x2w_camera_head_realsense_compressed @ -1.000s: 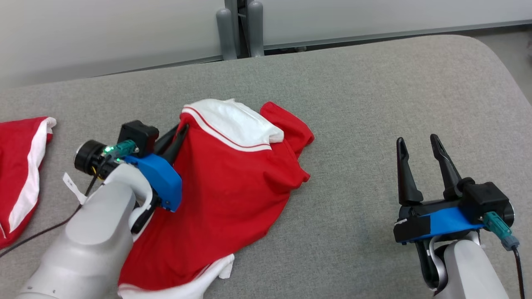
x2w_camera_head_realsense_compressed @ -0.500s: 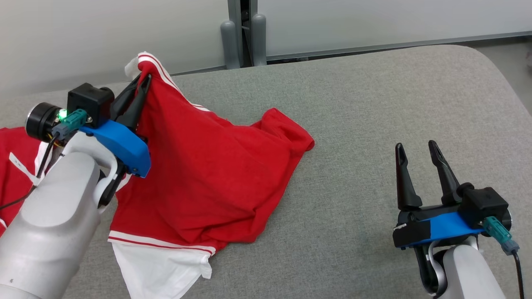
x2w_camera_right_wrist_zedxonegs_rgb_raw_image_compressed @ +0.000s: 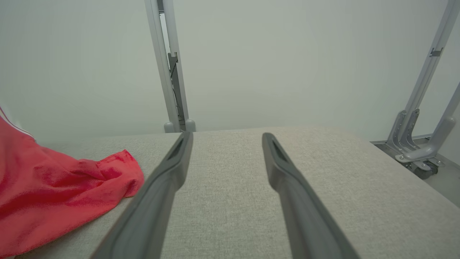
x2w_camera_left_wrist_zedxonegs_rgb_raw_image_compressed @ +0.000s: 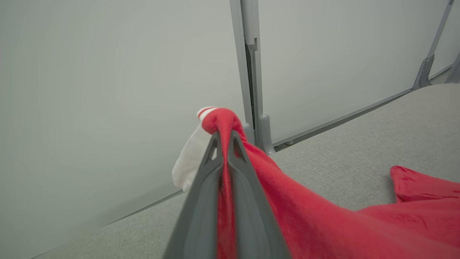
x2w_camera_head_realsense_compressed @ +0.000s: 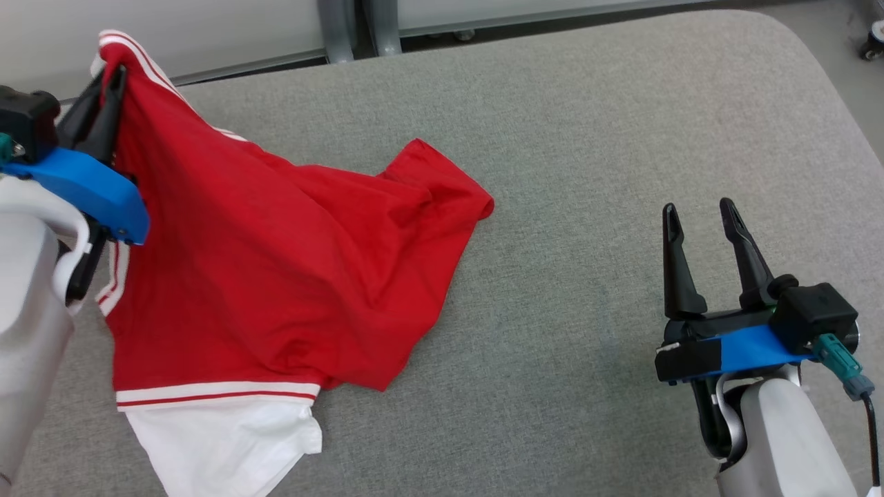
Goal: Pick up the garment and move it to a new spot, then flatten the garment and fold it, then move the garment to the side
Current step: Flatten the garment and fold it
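I am holding the red-and-white shirt point(x2w_camera_head_realsense_compressed: 276, 276) in the left gripper point(x2w_camera_head_realsense_compressed: 110, 76). Its jaws are pinching a striped, white-edged fold of the cloth, raised above the far left of the grey padded table point(x2w_camera_head_realsense_compressed: 587, 138). From that pinch the cloth is draping down and to the right. Its lower part, with a white panel point(x2w_camera_head_realsense_compressed: 228, 442), is lying on the pad near me, and a red corner point(x2w_camera_head_realsense_compressed: 449, 197) is resting toward the middle. The right gripper point(x2w_camera_head_realsense_compressed: 697, 210) is hovering wide and empty over bare pad, well apart on the right.

I am judging the shirt light, limp and a little clingy on this fabric surface, so it is going to sag and bunch from a single pinch. For spreading it, I am thinking the right gripper should take the red corner or a hem edge, one thin layer, opposite the left's hold.
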